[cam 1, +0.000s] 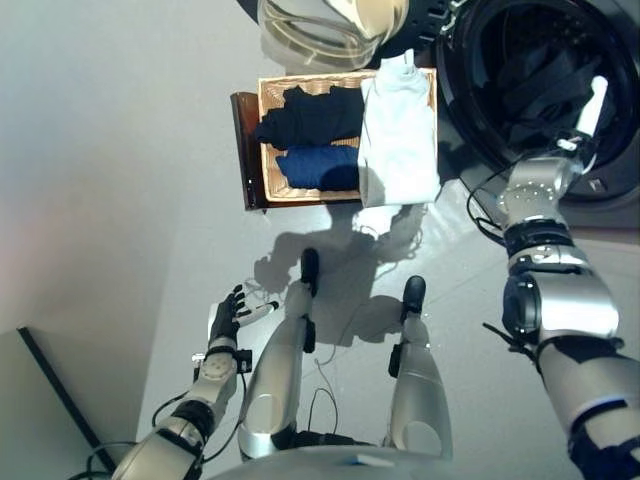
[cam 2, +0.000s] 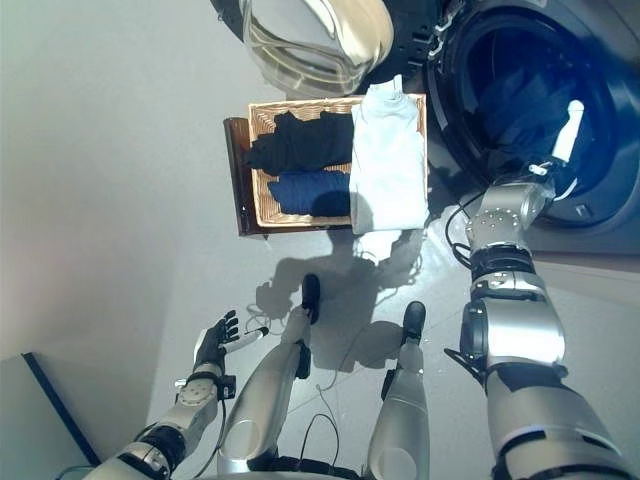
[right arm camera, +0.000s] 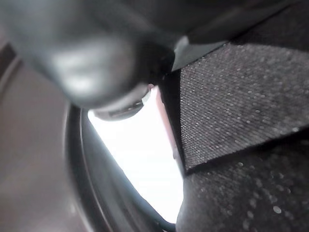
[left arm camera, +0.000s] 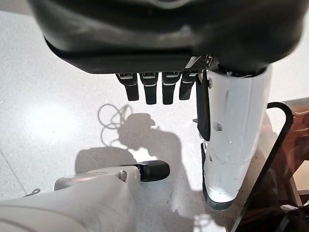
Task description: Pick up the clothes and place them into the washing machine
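Note:
The wicker basket [cam 1: 268, 172] holds a black garment [cam 1: 310, 115], a blue garment [cam 1: 318, 165] and a white garment [cam 1: 400, 130] that hangs over its near edge. The washing machine [cam 1: 455, 90] stands open at the upper right. A dark garment [cam 1: 535, 85] lies in its drum. My right hand [cam 1: 580, 128] reaches into the drum, right against this dark cloth [right arm camera: 231, 96]. My left hand [cam 1: 228, 318] hangs low at the left over the floor, open and empty, with straight fingers [left arm camera: 149, 89].
The basket rests on a low dark brown box [cam 1: 243, 150] left of the machine. The machine's round glass door [cam 1: 320, 25] stands swung open just behind the basket. Pale grey floor [cam 1: 120, 180] spreads to the left and front.

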You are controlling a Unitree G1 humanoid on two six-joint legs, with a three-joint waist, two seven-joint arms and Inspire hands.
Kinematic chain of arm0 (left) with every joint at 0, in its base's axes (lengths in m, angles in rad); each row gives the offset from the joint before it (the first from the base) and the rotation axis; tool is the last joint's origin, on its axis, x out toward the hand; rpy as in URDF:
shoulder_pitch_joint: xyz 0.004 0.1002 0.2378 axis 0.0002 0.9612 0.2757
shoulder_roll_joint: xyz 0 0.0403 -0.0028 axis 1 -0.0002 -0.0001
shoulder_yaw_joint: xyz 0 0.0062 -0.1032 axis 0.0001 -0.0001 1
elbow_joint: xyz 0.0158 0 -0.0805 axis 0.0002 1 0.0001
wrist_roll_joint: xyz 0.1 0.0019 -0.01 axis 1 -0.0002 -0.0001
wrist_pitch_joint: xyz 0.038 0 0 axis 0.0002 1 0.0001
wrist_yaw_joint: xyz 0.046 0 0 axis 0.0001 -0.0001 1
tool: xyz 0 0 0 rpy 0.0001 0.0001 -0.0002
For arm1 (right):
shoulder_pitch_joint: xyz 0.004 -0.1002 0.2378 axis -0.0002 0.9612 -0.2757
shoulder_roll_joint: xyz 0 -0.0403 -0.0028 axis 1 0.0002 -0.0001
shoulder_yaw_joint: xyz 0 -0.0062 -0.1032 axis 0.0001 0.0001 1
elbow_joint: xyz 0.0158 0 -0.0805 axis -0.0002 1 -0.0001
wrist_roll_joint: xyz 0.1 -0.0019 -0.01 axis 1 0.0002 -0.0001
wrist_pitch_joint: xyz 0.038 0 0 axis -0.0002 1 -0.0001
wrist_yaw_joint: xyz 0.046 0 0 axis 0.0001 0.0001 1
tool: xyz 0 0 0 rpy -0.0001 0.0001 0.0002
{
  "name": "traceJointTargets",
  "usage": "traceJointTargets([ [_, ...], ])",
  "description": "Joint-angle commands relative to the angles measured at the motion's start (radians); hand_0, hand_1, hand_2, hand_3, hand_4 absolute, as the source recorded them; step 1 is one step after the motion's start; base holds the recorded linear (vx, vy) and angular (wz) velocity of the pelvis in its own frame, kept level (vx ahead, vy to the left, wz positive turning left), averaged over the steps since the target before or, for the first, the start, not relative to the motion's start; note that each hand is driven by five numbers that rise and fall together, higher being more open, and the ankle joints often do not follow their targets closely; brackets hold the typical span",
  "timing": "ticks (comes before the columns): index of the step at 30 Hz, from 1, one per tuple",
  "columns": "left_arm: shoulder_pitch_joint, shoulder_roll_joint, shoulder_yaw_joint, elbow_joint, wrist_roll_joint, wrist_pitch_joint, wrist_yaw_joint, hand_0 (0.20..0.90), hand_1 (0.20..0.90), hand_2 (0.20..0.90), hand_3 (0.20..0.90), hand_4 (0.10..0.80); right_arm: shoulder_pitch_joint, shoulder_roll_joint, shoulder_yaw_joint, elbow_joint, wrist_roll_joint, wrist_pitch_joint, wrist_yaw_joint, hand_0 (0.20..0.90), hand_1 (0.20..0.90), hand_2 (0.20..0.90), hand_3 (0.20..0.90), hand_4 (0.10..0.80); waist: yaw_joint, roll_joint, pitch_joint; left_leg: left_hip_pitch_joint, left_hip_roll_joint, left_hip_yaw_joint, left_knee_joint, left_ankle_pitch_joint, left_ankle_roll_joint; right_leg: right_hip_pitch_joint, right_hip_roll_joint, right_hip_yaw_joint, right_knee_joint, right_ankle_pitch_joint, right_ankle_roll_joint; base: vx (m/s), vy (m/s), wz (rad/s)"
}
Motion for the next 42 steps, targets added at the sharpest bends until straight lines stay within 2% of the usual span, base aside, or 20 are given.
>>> traceJointTargets([
  [1,0.050,0.023,-0.045,-0.022,-0.034,-0.045,0.019,0.900,0.900,0.900,0.900,0.800,-0.148,-0.201,0.083,-0.065,-0.086,-0.052,0.026,0.200,0.200,0.200,0.200,0.300,0.019,0.025,-0.049,-0.040,0.007,-0.026,0.017,-0.012,-0.083,-0.017,0.024,0.010,0.247,-0.207,-0.037,0.000,0.000,0.00],
  [15,0.055,0.036,-0.047,-0.084,-0.050,-0.069,0.023,0.900,0.900,0.900,0.900,0.800,-0.314,-0.301,0.187,0.061,-0.127,0.015,0.028,0.200,0.200,0.200,0.200,0.300,0.049,0.057,-0.031,-0.105,-0.006,-0.027,0.004,0.000,-0.085,-0.112,0.020,0.024,0.285,-0.215,-0.034,0.021,0.011,-0.01],
  [22,0.051,0.046,-0.056,-0.117,-0.044,-0.083,0.029,0.900,0.900,0.900,0.900,0.800,-0.426,-0.356,0.307,0.145,-0.218,0.085,0.034,0.200,0.200,0.200,0.200,0.300,0.064,0.075,-0.022,-0.142,-0.011,-0.028,0.010,0.003,-0.085,-0.178,0.022,0.044,0.329,-0.225,-0.039,0.011,0.005,-0.01],
  [30,0.033,0.052,-0.058,-0.130,-0.031,-0.089,0.037,0.900,0.900,0.900,0.900,0.800,-0.497,-0.334,0.420,0.235,-0.316,0.164,0.060,0.200,0.200,0.200,0.200,0.300,0.073,0.084,-0.025,-0.157,-0.015,-0.023,0.022,-0.002,-0.082,-0.201,0.028,0.062,0.340,-0.229,-0.044,0.005,0.000,0.02],
  [36,0.023,0.059,-0.053,-0.147,-0.031,-0.092,0.041,0.900,0.900,0.900,0.900,0.800,-0.516,-0.329,0.410,0.241,-0.288,0.155,0.049,0.200,0.200,0.200,0.200,0.300,0.070,0.092,-0.021,-0.169,-0.016,-0.023,0.038,-0.008,-0.083,-0.219,0.033,0.074,0.357,-0.238,-0.048,-0.002,-0.003,-0.01],
  [42,0.031,0.061,-0.051,-0.169,-0.050,-0.097,0.043,0.900,0.900,0.900,0.900,0.800,-0.535,-0.364,0.351,0.187,-0.182,0.089,0.023,0.200,0.200,0.200,0.200,0.300,0.062,0.117,-0.009,-0.199,-0.025,-0.019,0.059,-0.019,-0.085,-0.273,0.032,0.098,0.406,-0.260,-0.052,-0.008,-0.009,-0.06],
])
